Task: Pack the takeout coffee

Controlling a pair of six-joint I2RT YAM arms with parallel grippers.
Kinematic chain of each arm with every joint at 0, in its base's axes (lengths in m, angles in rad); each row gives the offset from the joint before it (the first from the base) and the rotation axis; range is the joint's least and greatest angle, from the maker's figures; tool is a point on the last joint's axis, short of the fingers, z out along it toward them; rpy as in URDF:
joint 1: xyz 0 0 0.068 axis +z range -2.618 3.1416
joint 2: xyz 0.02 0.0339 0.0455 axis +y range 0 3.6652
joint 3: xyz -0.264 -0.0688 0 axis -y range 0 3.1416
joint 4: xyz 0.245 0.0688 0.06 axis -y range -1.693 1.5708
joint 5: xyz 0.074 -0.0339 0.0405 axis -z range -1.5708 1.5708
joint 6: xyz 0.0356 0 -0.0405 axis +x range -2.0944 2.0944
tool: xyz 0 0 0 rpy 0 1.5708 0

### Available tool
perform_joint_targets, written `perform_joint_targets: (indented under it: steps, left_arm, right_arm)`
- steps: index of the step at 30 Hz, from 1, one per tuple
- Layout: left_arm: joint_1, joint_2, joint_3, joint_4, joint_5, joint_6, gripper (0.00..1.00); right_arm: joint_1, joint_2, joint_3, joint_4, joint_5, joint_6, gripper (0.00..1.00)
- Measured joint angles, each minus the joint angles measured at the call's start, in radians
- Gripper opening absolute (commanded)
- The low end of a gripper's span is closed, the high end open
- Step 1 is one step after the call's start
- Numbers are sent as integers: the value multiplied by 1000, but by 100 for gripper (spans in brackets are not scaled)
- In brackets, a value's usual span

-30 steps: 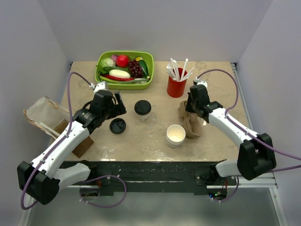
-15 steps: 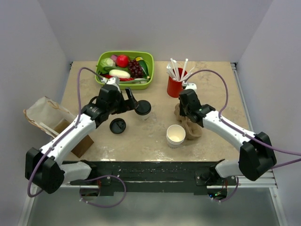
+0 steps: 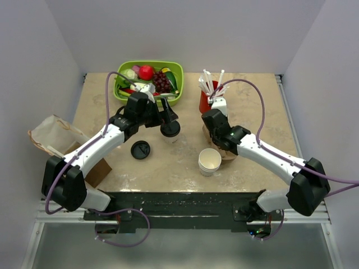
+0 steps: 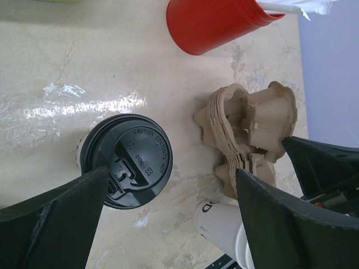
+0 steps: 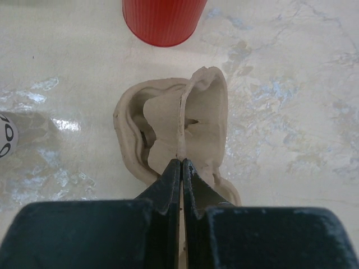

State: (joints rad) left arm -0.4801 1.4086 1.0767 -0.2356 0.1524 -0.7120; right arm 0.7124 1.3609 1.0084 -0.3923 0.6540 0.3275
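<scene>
As the left hand [image 3: 167, 116] arrives wide open over the takeout coffee [image 4: 132, 159], the right hand [image 5: 180, 166], clamped on the cup carrier [image 5: 205, 106], shifts it nearer; grasping looks next.

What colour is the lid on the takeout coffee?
Black, with raised lettering on top. The lid shows best in the left wrist view.
</scene>
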Motion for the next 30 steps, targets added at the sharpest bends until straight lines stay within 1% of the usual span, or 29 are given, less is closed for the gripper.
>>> perform_joint_targets:
  steps: [7,16,22,25,30]
  left_arm:
    - [0,0,3,12,2,10,100]
    - [0,3,2,12,9,27,99]
    - [0,8,3,18,21,29,100]
    - [0,14,3,32,35,42,100]
    - [-1,25,2,57,74,56,100]
  right_arm:
    - [63,0,66,-61,110,0,0]
    - [92,-3,99,-109,171,0,0]
    - [103,-29,101,-109,189,-5,0]
    - [105,-29,70,-77,169,-22,0]
    - [105,31,36,-55,113,-15,0]
